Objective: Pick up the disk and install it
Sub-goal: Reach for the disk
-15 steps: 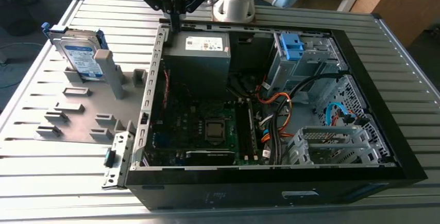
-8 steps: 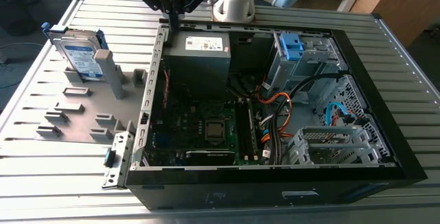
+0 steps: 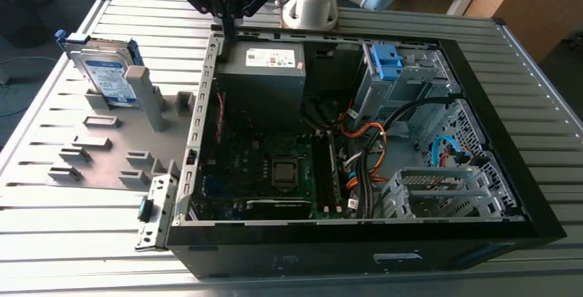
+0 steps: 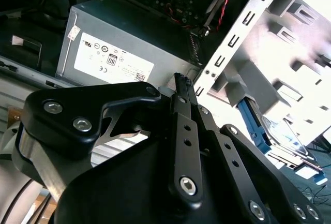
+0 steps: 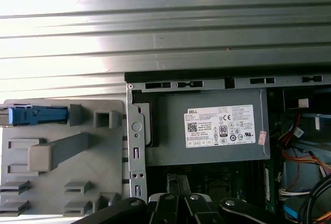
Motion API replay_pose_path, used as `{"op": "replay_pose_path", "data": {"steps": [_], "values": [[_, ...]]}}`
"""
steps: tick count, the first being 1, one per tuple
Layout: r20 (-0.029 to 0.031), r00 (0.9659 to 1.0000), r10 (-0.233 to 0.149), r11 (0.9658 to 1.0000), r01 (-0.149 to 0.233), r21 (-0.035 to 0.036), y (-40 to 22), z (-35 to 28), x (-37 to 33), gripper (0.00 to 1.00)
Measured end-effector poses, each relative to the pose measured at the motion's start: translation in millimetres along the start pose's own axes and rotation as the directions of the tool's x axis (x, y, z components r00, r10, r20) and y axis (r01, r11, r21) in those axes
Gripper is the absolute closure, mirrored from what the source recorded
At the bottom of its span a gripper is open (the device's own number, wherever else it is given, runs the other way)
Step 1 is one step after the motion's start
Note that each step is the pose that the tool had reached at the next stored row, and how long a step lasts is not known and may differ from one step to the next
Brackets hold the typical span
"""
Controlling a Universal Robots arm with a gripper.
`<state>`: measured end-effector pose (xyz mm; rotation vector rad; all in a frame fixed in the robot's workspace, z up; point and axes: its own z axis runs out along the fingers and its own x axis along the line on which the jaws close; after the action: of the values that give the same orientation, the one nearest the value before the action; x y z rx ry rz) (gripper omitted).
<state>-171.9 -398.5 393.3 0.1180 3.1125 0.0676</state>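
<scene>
Disk (image 3: 103, 72) is standing on edge in a grey fixture (image 3: 91, 150) at the exterior view's left, outside the case and well apart from the claw. Fixture posts are propping it upright, probably so both flat faces are staying open for a grasp; the blue rail is facing up in the first wrist view (image 5: 36, 115). Nothing is blocking it from above.

Gripper (image 3: 224, 36) is hanging over the case wall (image 3: 207, 99), just beside the power-supply box (image 3: 264, 72); cannot tell if it is touching the wall. Its fingers are pressing together on nothing in the second wrist view (image 4: 182, 81), so no pick is done yet.

Moving rightward, the open computer case is lying on its side on the slatted table (image 3: 54, 242), with the motherboard (image 3: 264, 167) facing up. Orange and black cables (image 3: 364, 136) are crowding the middle, likely in the way of any insertion. A bare blue bracket (image 3: 386, 61) is sitting at the far bay and a metal drive cage (image 3: 437, 191) is lying near the exterior view's right.
</scene>
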Motion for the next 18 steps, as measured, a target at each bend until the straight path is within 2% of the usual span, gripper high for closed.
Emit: {"op": "replay_pose_path", "data": {"steps": [18], "values": [[0.0000,1.0000,0.000,1.0000,0.000,0.0000,-0.3,-0.1,4.4,0.89]]}}
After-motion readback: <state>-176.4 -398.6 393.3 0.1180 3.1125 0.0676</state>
